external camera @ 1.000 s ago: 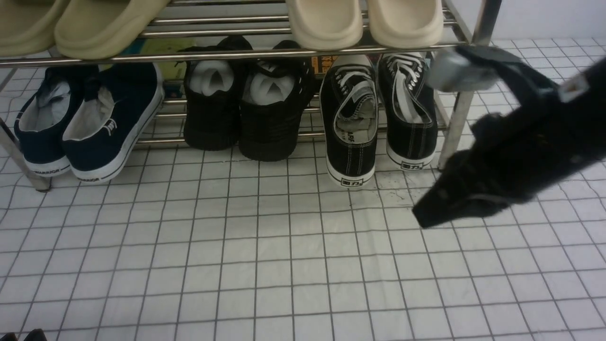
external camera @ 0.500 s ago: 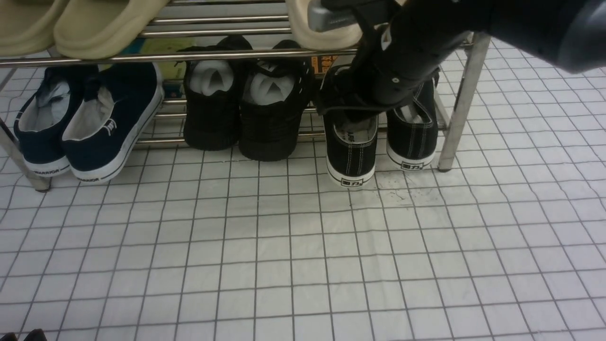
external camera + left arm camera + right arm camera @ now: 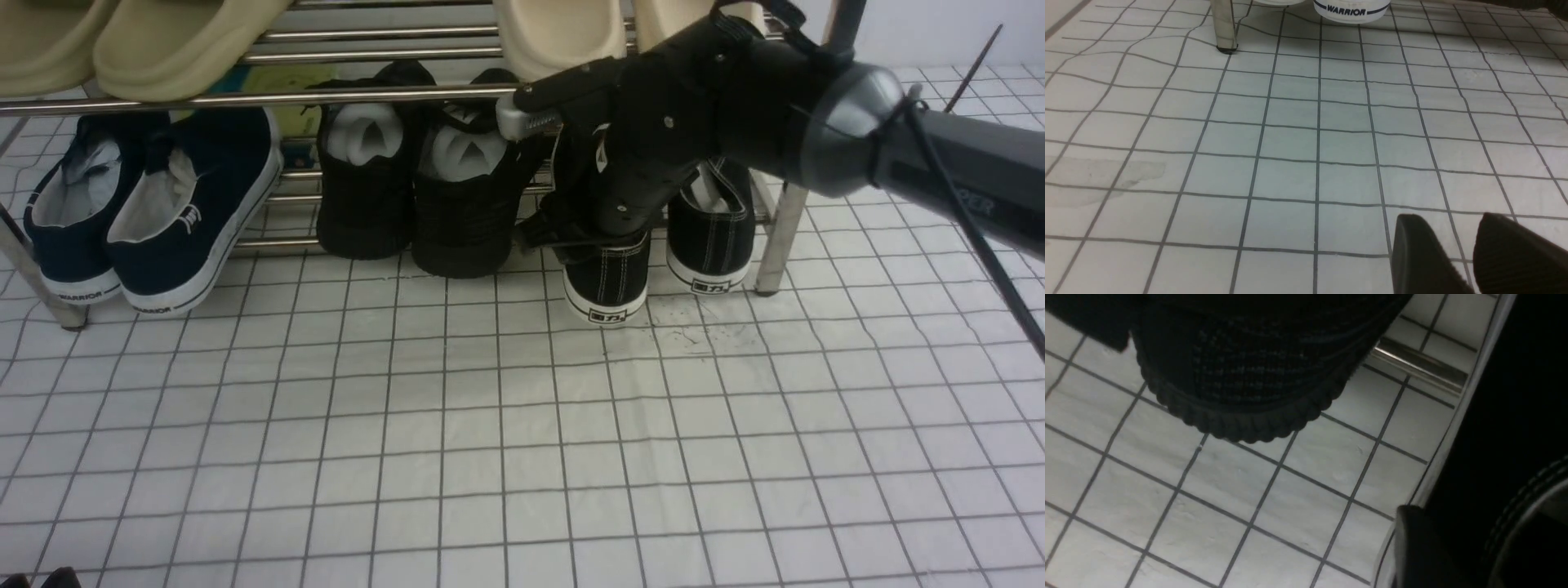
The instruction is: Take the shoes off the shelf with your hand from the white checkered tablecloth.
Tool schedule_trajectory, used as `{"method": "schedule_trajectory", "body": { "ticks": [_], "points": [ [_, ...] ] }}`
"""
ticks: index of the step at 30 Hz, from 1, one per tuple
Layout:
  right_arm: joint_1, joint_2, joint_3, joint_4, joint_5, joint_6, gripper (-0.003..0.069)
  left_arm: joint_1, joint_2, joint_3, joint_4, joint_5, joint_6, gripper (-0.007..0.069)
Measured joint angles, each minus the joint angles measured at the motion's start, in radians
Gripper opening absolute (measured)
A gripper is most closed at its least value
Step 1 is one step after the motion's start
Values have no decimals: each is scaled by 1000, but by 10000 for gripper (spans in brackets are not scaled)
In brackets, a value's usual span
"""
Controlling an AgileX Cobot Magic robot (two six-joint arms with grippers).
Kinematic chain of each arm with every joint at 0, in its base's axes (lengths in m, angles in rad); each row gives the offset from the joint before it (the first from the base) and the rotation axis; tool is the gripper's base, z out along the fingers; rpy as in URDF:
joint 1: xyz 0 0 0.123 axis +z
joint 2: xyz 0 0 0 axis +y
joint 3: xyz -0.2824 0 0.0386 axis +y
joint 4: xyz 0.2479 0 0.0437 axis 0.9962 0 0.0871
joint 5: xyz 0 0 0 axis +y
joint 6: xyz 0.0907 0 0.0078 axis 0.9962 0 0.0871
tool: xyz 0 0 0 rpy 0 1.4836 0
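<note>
The shoes, black canvas sneakers with white laces, stand at the right end of the shelf's point(image 3: 245, 98) lower tier, heels out over the white checkered tablecloth point(image 3: 490, 425). My right gripper point(image 3: 563, 233) reaches in from the right and sits low on the left shoe point(image 3: 608, 286), hiding its opening. The right shoe point(image 3: 710, 245) is partly behind the arm. In the right wrist view one finger point(image 3: 1417, 547) lies outside that shoe's dark side wall point(image 3: 1494, 437); the other finger is hidden. My left gripper point(image 3: 1451, 217) hovers open over bare cloth.
All-black mesh shoes point(image 3: 424, 188) stand just left of the gripped-at shoe, one heel close by point(image 3: 1249, 363). Navy sneakers point(image 3: 155, 212) sit at the far left. Beige slippers point(image 3: 163, 41) fill the top tier. A chrome leg point(image 3: 780, 237) stands right of the canvas pair.
My right arm swung from beside the rack's right leg up and left over the canvas pair, then came down onto the left shoe. The shoes have not moved.
</note>
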Motion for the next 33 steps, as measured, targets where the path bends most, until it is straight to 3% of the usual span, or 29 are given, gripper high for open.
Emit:
{"method": "schedule_trajectory", "body": {
  "ticks": [3,5,24,33],
  "points": [
    [7,1,0,3,3,13,71,0,0,0,0,0,0,239],
    [8,-1,0,0,16,18,7,0,0,0,0,0,0,239],
    [104,-179,5,-4,426,-27,1,0,0,0,0,0,0,239],
    [139,-242,28,13,445,-21,1,0,0,0,0,0,0,239]
  ]
}}
